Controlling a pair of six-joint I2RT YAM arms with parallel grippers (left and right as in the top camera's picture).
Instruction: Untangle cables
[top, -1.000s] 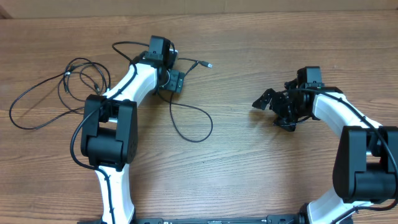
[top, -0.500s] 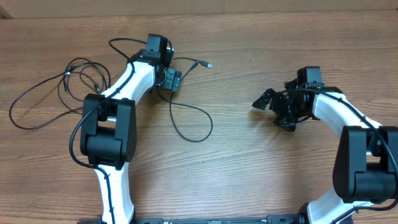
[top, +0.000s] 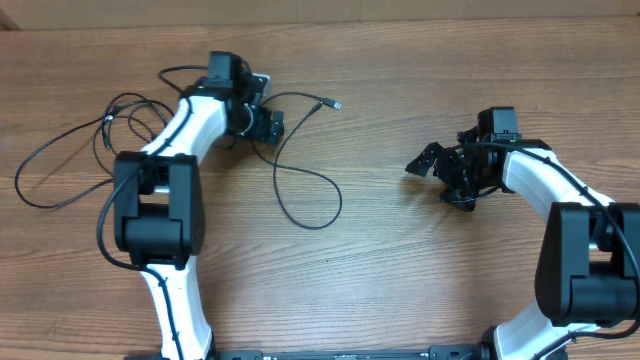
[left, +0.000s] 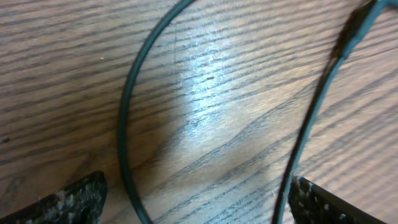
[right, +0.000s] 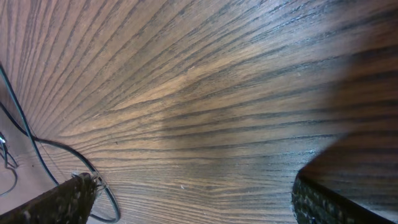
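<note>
Thin black cables lie on the left half of the wooden table. One bunch (top: 108, 122) is knotted at the far left, with a wide loop trailing toward the edge. Another cable (top: 339, 203) loops in the middle and ends in a silver-tipped plug (top: 335, 104). My left gripper (top: 262, 104) hovers open over this cable. In the left wrist view two strands (left: 121, 124) run between its fingers (left: 68, 202), ungripped, the right strand lying close to the right finger. My right gripper (top: 441, 180) is open over bare wood at the right, apart from every cable.
The right wrist view shows bare wood between the open fingers (right: 336, 199), with a stretch of cable (right: 37, 140) far off at the left. Both arm bases stand at the table's front edge. A pale wall runs along the back edge.
The left arm has swung left and toward the back, taking its open gripper with it. The cables have hardly shifted. The right arm has not moved.
</note>
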